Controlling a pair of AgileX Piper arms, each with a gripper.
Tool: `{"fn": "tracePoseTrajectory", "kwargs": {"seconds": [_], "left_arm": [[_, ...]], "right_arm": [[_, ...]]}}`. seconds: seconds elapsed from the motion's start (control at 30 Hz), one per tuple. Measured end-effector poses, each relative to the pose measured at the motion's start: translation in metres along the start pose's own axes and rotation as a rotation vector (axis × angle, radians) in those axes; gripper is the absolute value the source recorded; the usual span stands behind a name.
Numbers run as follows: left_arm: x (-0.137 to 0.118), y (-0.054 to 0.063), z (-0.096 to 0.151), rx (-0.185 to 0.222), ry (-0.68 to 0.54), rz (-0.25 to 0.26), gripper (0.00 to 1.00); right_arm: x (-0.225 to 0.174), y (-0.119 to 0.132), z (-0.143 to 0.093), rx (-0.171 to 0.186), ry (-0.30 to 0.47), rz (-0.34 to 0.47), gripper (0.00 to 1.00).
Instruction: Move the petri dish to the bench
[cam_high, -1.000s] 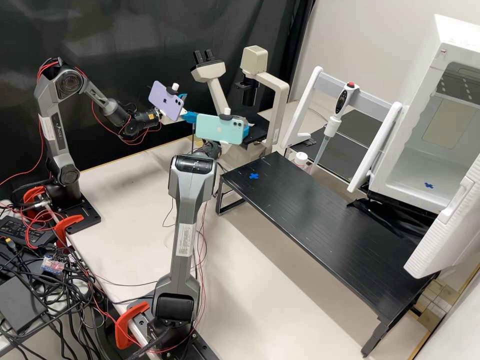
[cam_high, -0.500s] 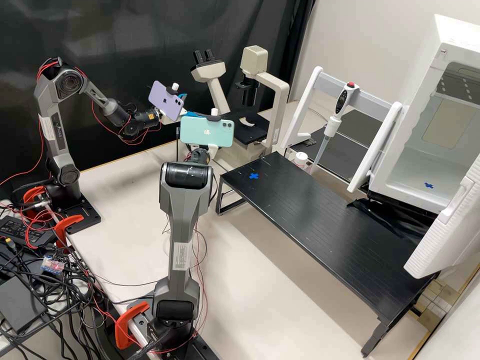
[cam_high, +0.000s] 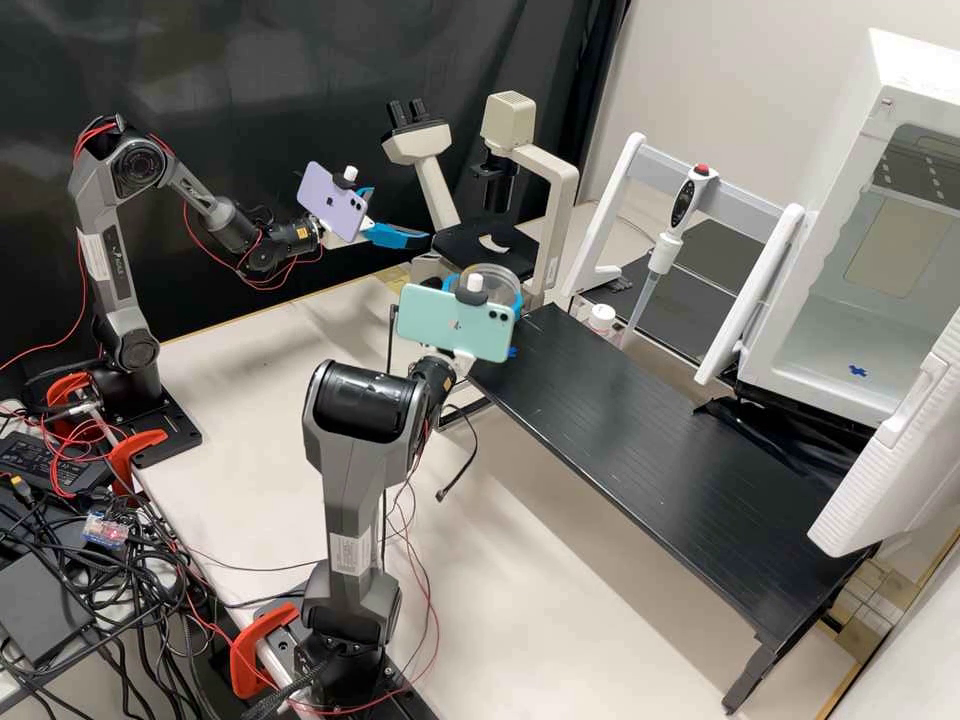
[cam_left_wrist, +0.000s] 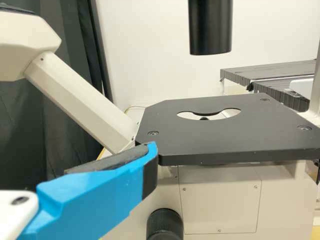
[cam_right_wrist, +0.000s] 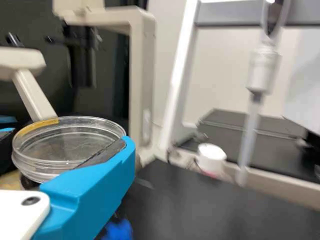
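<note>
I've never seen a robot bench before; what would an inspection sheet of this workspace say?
Surface: raised black bench standing on a pale table; a blue cross marks the bench.
Job's things: petri dish held at the bench's corner near the microscope.
Clutter: small white-capped bottle behind the bench.
Grippers: right gripper clasps the dish by its sides; left gripper is open beside the microscope, nothing seen in it.
Cables: tangled heap by the table; thin red wires along both arms.
Surroundings: pipette on a stand, white cabinet with its door open, black curtain.
</note>
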Motion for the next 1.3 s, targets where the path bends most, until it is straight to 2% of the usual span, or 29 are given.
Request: {"fn": "tracePoseTrajectory", "kwargs": {"seconds": [0.27,0.37,0.67,0.93,0.97,1.3], "left_arm": [[0.000,0.000,0.000,0.000,0.000,0.000,1.00],[0.000,0.000,0.000,0.000,0.000,0.000,1.00],[0.000,0.000,0.000,0.000,0.000,0.000,1.00],[0.000,0.000,0.000,0.000,0.000,0.000,1.00],[0.000,0.000,0.000,0.000,0.000,0.000,1.00],[0.000,0.000,0.000,0.000,0.000,0.000,1.00]], "right_arm": [[-0.031,0.000,0.025,-0.029,-0.058,0.000,0.00],[-0.035,0.002,0.032,-0.028,-0.083,0.006,0.00],[-0.032,-0.005,0.040,-0.023,-0.115,-0.013,0.00],[-0.022,-0.014,0.034,-0.014,-0.092,-0.027,0.00],[-0.021,-0.015,0.034,-0.013,-0.091,-0.026,1.00],[-0.015,-0.018,0.034,-0.052,-0.106,-0.012,1.00]]}}
